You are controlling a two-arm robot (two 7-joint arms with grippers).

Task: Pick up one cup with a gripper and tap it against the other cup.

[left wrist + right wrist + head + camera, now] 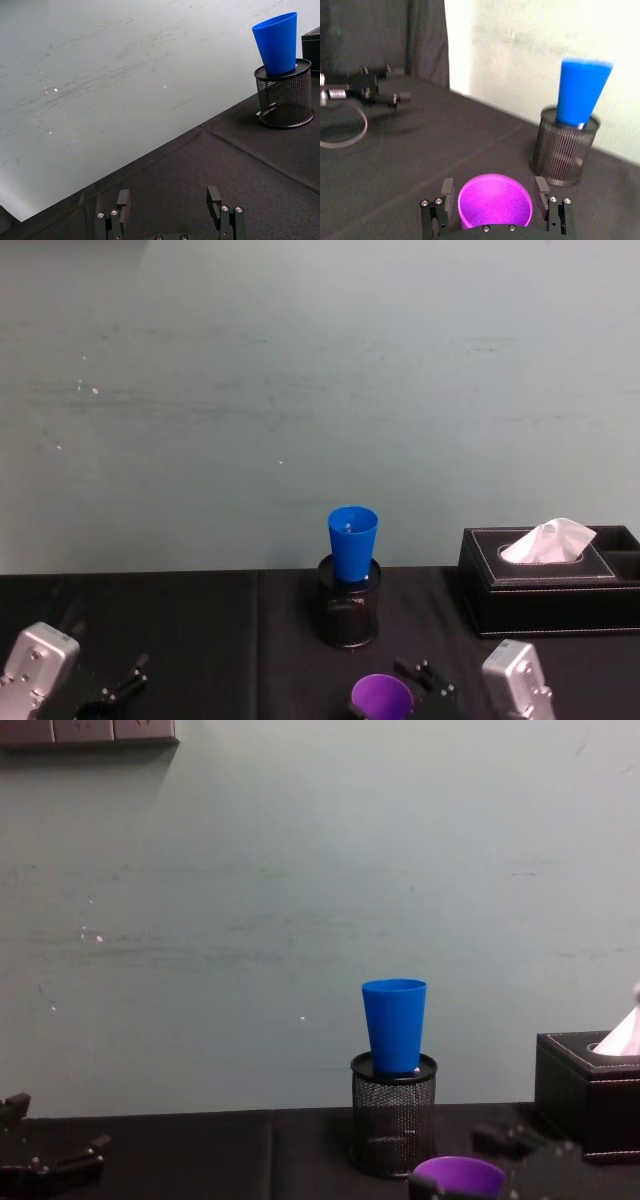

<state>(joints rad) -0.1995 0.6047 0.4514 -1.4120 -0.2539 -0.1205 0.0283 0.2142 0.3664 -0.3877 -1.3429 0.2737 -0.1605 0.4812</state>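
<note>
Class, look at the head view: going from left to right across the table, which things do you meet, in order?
Left hand → purple cup → right hand → tissue box. The blue cup, standing on the mesh pen holder, overlaps the purple cup's span, so both are left out.

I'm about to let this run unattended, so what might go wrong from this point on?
The blue cup stands upright on the black mesh pen holder, raised and narrow at its base, so a hard tap may tip it off or topple the holder. The right gripper brackets the purple cup near its rim; a loose grip on the smooth taper could let it slip. The tissue box sits close by, limiting any swing.
</note>
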